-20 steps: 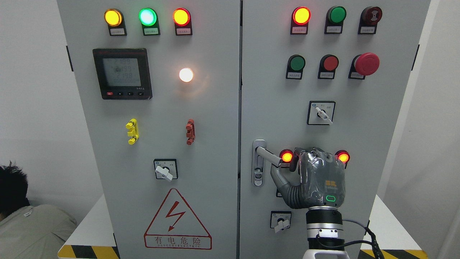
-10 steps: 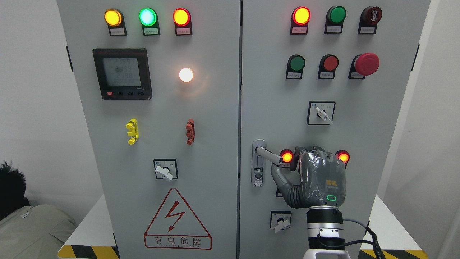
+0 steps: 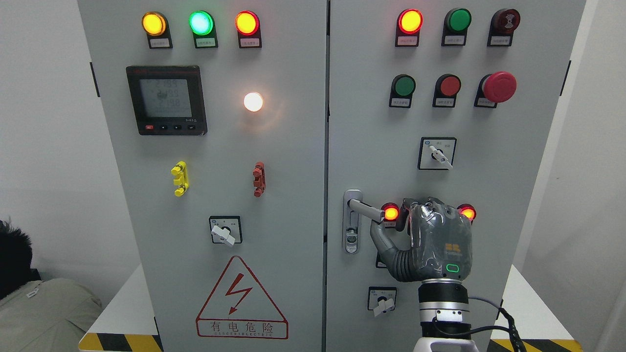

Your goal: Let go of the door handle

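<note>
Head view: right hand (image 3: 430, 239) thumb touches door handle (image 3: 368, 211).

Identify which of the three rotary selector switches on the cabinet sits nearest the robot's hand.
The lowest selector switch on the right door, just left of the right hand's wrist. The other two sit farther off: one higher on the right door, one on the left door.

So the whole thing sits on a white table (image 3: 525, 298), and you can see its top poking out on both sides of the grey electrical cabinet (image 3: 293, 195). The cabinet stands upright right on it and covers most of the surface. The table's front edge has yellow-and-black hazard striping (image 3: 120, 342), visible at the lower left and again at the lower right. That's basically all that's resting on it.
</note>
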Controlling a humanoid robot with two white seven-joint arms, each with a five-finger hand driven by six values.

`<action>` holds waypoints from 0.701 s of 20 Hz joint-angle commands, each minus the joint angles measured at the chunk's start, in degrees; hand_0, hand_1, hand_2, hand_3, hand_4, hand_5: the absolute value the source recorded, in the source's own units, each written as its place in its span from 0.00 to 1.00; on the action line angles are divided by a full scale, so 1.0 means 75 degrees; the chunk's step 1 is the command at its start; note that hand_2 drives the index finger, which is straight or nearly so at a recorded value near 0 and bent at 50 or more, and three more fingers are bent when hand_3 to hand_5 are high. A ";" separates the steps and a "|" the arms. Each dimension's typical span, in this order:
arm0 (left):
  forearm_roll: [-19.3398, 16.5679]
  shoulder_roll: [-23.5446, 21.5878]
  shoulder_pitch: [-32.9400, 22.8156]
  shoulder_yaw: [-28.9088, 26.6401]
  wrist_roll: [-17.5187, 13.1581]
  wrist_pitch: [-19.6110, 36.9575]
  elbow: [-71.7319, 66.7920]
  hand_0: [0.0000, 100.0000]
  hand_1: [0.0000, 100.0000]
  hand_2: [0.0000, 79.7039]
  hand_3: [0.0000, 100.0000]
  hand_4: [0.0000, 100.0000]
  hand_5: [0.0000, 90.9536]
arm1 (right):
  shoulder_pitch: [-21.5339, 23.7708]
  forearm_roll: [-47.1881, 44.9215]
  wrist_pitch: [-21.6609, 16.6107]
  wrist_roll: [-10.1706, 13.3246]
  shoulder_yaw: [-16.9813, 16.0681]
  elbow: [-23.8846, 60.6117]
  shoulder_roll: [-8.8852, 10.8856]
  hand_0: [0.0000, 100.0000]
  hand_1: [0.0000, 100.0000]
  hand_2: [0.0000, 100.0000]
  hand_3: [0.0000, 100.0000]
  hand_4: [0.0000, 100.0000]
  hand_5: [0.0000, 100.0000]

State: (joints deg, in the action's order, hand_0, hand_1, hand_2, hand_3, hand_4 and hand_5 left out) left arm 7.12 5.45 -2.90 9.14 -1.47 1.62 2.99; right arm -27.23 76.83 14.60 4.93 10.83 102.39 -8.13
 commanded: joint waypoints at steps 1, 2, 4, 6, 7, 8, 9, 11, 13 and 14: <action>0.0000 0.0000 0.0000 0.0000 -0.0004 0.0006 0.0000 0.00 0.00 0.06 0.11 0.00 0.00 | -0.0002 -0.0001 -0.0001 -0.0002 -0.0026 0.0000 0.0006 0.43 0.41 0.76 0.91 0.69 0.69; 0.0000 0.0000 0.0000 0.0000 -0.0004 -0.0006 0.0000 0.00 0.00 0.06 0.11 0.00 0.00 | -0.0002 -0.0001 -0.0001 -0.0002 -0.0026 0.0000 0.0006 0.43 0.41 0.76 0.91 0.69 0.69; 0.0000 0.0000 0.0000 0.0000 -0.0004 0.0006 0.0000 0.00 0.00 0.06 0.11 0.00 0.00 | -0.0002 -0.0001 -0.0001 -0.0002 -0.0026 0.0012 0.0006 0.43 0.41 0.76 0.91 0.69 0.69; 0.0000 0.0000 0.0000 0.0000 -0.0004 0.0006 0.0000 0.00 0.00 0.06 0.11 0.00 0.00 | -0.0014 -0.0001 -0.0001 -0.0002 -0.0026 0.0000 0.0006 0.43 0.41 0.76 0.91 0.69 0.69; 0.0000 0.0000 0.0000 0.0000 -0.0004 -0.0006 0.0000 0.00 0.00 0.06 0.11 0.00 0.00 | -0.0014 -0.0001 -0.0001 -0.0002 -0.0026 0.0012 0.0006 0.43 0.41 0.76 0.91 0.69 0.69; 0.0000 0.0000 0.0000 0.0000 -0.0004 0.0006 0.0000 0.00 0.00 0.06 0.10 0.00 0.00 | -0.0014 -0.0001 -0.0001 -0.0002 -0.0026 0.0000 0.0006 0.43 0.41 0.76 0.91 0.69 0.69; 0.0000 0.0000 0.0000 0.0000 -0.0004 -0.0006 0.0000 0.00 0.00 0.06 0.10 0.00 0.00 | -0.0002 -0.0001 -0.0001 -0.0013 -0.0026 0.0012 0.0006 0.43 0.41 0.76 0.91 0.69 0.69; 0.0000 0.0000 0.0000 0.0000 -0.0004 -0.0006 0.0000 0.00 0.00 0.06 0.11 0.00 0.00 | -0.0002 -0.0001 -0.0001 -0.0002 -0.0026 0.0012 0.0006 0.43 0.41 0.76 0.91 0.69 0.69; 0.0000 0.0000 0.0000 0.0000 -0.0004 -0.0006 0.0000 0.00 0.00 0.06 0.11 0.00 0.00 | 0.0009 -0.0001 -0.0001 -0.0002 -0.0026 0.0012 0.0006 0.43 0.41 0.76 0.91 0.69 0.69; 0.0000 0.0000 0.0000 0.0000 -0.0004 -0.0006 0.0000 0.00 0.00 0.06 0.11 0.00 0.00 | 0.0010 -0.0001 -0.0001 -0.0002 -0.0026 0.0012 0.0006 0.43 0.41 0.76 0.91 0.69 0.69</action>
State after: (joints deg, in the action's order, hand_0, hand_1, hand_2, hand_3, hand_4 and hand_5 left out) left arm 7.12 5.45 -2.90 9.14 -1.47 1.62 2.99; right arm -27.28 76.82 14.60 4.93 10.69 102.44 -8.11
